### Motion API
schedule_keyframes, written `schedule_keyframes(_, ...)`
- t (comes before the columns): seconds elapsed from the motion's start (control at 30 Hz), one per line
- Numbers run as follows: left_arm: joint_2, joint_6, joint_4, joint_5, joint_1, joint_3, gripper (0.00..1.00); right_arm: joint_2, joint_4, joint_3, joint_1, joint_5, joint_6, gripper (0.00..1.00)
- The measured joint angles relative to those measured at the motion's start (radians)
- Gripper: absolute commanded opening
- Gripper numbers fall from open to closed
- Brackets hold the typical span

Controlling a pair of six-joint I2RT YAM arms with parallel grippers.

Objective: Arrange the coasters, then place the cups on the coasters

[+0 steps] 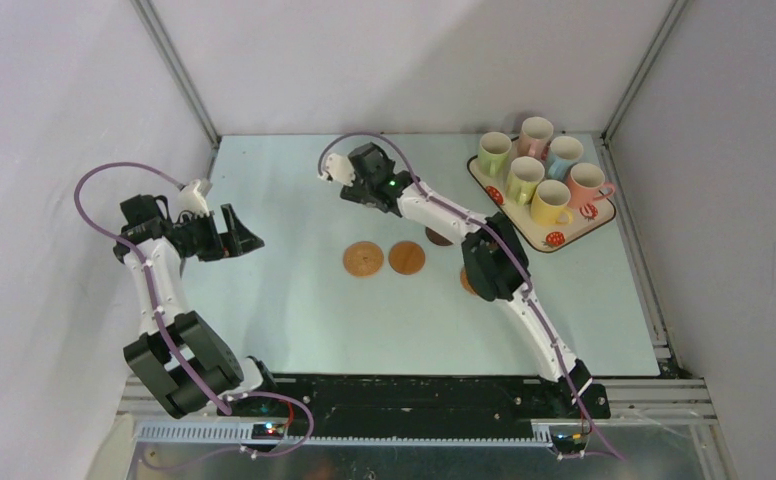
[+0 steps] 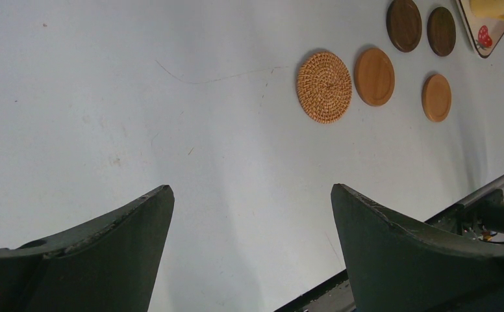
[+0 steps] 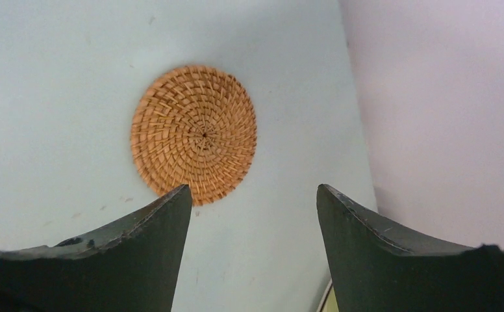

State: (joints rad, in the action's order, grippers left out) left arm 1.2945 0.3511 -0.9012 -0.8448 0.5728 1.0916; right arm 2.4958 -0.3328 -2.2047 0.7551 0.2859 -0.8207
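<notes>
**Container.** One cream tray [image 1: 570, 228] with strawberry prints stands at the far right corner of the table [image 1: 294, 320].

**Contents.** The tray holds all six mugs, upright and packed close.
- Far part: pale green mug [image 1: 493, 153], pink mug [image 1: 536, 135], light blue mug [image 1: 565, 155].
- Nearer part: second pale green mug [image 1: 525, 178], second pink mug [image 1: 587, 183], yellow mug [image 1: 550, 203].

**Coasters.** All six lie flat on the table, outside the tray.
- A woven coaster [image 1: 362, 259] and a tan wooden coaster [image 1: 406, 257] lie side by side at mid-table, not touching.
- A dark brown coaster [image 2: 404, 25] and a second dark brown coaster [image 2: 441, 31] lie near the tray's corner.
- A second tan coaster [image 2: 436, 97] lies nearer the arm bases.
- The right arm covers most of the last three in the top view.
- A second woven coaster [image 3: 193, 134] lies close to the table's far edge, under the right gripper [image 3: 252, 188].

**Grippers.**
- Right: fingers [image 3: 152, 247] spread wide and holding nothing. I cannot tell whether they touch the coaster.
- Left gripper [image 2: 249, 188]: fingers [image 2: 106, 247] spread wide and empty, over the table's left side.
</notes>
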Motion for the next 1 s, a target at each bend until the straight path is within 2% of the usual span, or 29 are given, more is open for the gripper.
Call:
schedule_keyframes(0.17, -0.002, 0.005, -0.003, 0.0, 0.005, 0.0, 0.98, -0.168, -0.091, 0.027, 0.021, -0.054, 0.082, 0.75)
schedule_keyframes(0.3, -0.018, 0.036, -0.033, 0.0, 0.029, 0.001, 0.98, -0.381, -0.099, 0.211, 0.029, -0.091, 0.149, 0.75)
schedule_keyframes(0.43, -0.049, 0.096, -0.099, -0.012, 0.043, 0.008, 0.98, -0.52, -0.081, 0.433, 0.021, -0.099, 0.194, 0.74)
schedule_keyframes(0.67, -0.102, 0.13, -0.126, -0.059, 0.045, 0.008, 0.98, -0.55, -0.076, 0.729, -0.032, -0.023, 0.253, 0.72)
schedule_keyframes(0.9, -0.061, 0.137, -0.129, -0.081, 0.046, 0.006, 0.98, -0.557, -0.072, 0.8, -0.151, 0.016, 0.295, 0.71)
schedule_keyframes(1.0, -0.023, 0.149, -0.138, -0.085, 0.046, 0.006, 0.98, -0.576, -0.072, 0.815, -0.158, 0.006, 0.299, 0.72)
